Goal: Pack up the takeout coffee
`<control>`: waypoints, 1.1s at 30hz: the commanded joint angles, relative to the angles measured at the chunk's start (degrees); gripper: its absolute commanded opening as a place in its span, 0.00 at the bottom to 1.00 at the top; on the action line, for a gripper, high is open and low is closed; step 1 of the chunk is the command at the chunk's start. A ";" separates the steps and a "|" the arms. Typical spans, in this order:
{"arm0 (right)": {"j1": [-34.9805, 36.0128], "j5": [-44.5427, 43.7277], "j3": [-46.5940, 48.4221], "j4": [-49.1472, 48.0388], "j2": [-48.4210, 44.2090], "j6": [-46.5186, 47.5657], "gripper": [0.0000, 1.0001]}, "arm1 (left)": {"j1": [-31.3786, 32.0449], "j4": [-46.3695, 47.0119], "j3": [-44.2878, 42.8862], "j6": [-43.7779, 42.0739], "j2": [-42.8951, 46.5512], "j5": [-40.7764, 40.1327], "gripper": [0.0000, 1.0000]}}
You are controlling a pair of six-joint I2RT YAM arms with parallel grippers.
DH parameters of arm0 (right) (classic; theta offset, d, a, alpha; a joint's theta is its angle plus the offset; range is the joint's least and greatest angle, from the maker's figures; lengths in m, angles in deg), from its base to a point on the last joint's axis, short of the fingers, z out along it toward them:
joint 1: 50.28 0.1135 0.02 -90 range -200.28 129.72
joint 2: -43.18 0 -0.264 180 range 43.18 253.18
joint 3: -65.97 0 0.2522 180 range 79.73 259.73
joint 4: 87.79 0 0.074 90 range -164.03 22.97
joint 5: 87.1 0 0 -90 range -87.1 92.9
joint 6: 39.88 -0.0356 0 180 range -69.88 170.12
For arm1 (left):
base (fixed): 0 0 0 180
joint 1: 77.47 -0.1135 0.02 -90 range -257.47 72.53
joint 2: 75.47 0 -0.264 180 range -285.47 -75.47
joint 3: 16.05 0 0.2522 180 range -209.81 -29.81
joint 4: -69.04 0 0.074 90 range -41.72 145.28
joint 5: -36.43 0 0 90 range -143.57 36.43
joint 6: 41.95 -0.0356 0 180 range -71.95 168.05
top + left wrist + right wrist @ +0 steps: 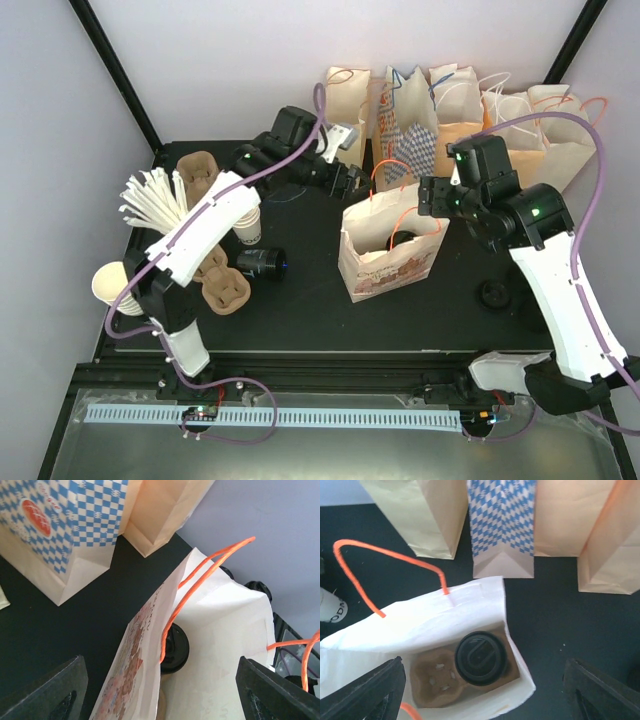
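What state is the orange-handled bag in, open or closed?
Open: the orange-handled bag gapes upward, showing a black-lidded cup in a brown carrier inside.

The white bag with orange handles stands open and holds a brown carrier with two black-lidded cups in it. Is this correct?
Not quite. The white bag with orange handles stands open and holds a brown carrier, but there is only one black-lidded cup in it. The slot beside that cup is empty. The right wrist view, looking down into the bag, shows this.
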 commanded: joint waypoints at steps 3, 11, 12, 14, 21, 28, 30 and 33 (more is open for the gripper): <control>-2.87 -5.34 -1.60 3.41 -2.41 -5.69 0.87 | 2.83 -6.63 -8.36 -4.49 -7.01 -2.46 0.81; -6.24 -5.57 -3.27 5.64 -3.58 -7.85 0.82 | 4.02 -10.38 -13.35 -4.52 -13.34 -4.02 0.39; -6.26 -5.56 -3.61 5.51 -3.76 -7.94 0.81 | 4.02 -10.65 -13.46 -4.46 -13.38 -4.70 0.30; -6.35 -5.55 -4.39 5.54 -3.96 -8.44 0.81 | 4.05 -10.83 -13.56 -5.00 -13.10 -5.79 0.18; -6.39 -5.32 -6.15 4.76 -4.04 -9.54 0.80 | 1.90 -13.27 -13.54 -3.16 -10.04 -17.09 0.02; -6.44 -4.43 -6.40 4.06 -2.68 -9.90 0.80 | -2.82 -14.64 -11.30 6.68 -7.71 -22.99 0.01; -6.44 -3.96 -6.95 3.77 -2.63 -9.85 0.80 | -3.77 -13.08 -9.15 9.30 -6.32 -24.75 0.02; -6.44 -3.16 -7.77 3.36 -2.63 -9.70 0.80 | -5.71 -8.33 -4.79 12.67 -3.75 -25.04 0.02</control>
